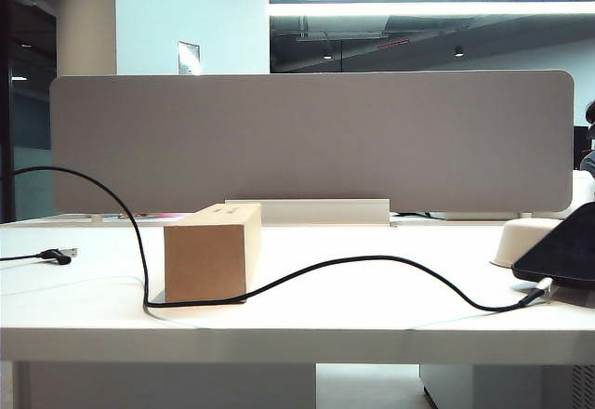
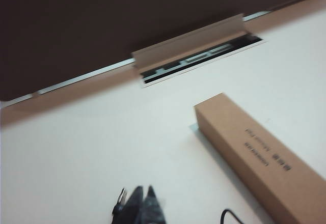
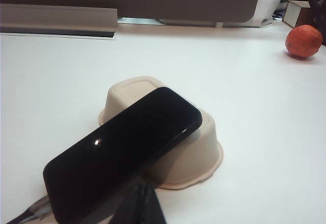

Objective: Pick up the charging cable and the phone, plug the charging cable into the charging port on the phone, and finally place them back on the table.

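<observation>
The phone (image 3: pixel 122 152) (image 1: pixel 562 251) is a black glossy slab that leans, screen up, on an upturned beige bowl (image 3: pixel 198 152) at the right of the table (image 1: pixel 372 321). The black charging cable (image 1: pixel 372 260) runs from the left, loops round the box and ends in a silvery plug (image 1: pixel 542 290) (image 3: pixel 38 210) at the phone's low short edge. The charging port is hidden there. The cable's USB plug (image 1: pixel 60 256) lies at the left. My right gripper (image 3: pixel 142 206) is shut, just in front of the phone. My left gripper (image 2: pixel 144 203) is shut above the table, with a small plug (image 2: pixel 121 198) beside its tips.
A cardboard box (image 1: pixel 209 256) (image 2: pixel 254 152) stands left of the middle. The grey divider panel (image 1: pixel 307 139) and a cable slot (image 2: pixel 198 58) run along the back. A red fruit (image 3: pixel 303 41) lies far right. Only the left arm shows in the exterior view.
</observation>
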You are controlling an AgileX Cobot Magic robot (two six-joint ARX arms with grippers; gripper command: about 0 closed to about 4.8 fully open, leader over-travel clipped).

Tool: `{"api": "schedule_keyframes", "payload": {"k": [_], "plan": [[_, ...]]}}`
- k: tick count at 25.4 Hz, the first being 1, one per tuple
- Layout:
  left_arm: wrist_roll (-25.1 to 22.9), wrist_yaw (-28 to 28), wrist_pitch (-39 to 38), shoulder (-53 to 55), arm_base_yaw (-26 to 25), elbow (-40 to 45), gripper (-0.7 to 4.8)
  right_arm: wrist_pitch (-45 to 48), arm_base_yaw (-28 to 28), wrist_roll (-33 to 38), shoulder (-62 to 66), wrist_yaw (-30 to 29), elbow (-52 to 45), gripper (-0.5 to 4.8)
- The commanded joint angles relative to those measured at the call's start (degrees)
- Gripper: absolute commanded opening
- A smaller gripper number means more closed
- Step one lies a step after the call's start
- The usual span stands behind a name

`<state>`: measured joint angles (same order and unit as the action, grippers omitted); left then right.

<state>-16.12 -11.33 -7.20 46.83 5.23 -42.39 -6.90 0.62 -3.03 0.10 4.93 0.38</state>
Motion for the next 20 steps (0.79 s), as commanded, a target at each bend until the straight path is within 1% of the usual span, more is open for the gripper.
{"api": "schedule_keyframes", "payload": {"k": [1,2,3,4,8,12,15,18,20], "plan": [[2.6,-0.3,4.9,-5.9,-2.9,7.0,-0.05,0.7,0.0,-0.2,-0.1,0.1,-0.3,-0.01],[3.1,-0.2,6.4,-7.7,-3.8,9.0,-0.05,0.6,0.0,-0.2,-0.1,0.1,-0.3,-0.01],[4.5,-0.3,10.2,-11.9,-5.4,14.0,-0.05,0.7,0.0,-0.2,-0.1,0.1,-0.3,-0.01],[5.4,-0.2,11.8,-13.9,-5.7,16.2,-0.05,0.7,0.0,-0.2,-0.1,0.1,-0.3,-0.01],[7.1,1.9,17.5,-23.4,-6.2,25.6,-0.05,0.7,0.0,-0.2,-0.1,0.1,-0.3,-0.01],[9.3,2.2,21.4,-31.5,-6.3,33.0,-0.05,0.7,0.0,-0.2,-0.1,0.1,-0.3,-0.01],[9.7,2.3,23.1,-35.8,-6.3,37.2,-0.05,0.6,0.0,-0.2,-0.1,0.1,-0.3,-0.01],[11.9,3.1,23.1,-40.1,-6.4,40.9,-0.05,0.7,0.0,-0.2,-0.1,0.1,-0.3,-0.01],[12.4,4.1,21.9,-41.8,-6.4,41.9,-0.05,0.6,0.0,-0.2,-0.1,0.1,-0.3,-0.01]]}}
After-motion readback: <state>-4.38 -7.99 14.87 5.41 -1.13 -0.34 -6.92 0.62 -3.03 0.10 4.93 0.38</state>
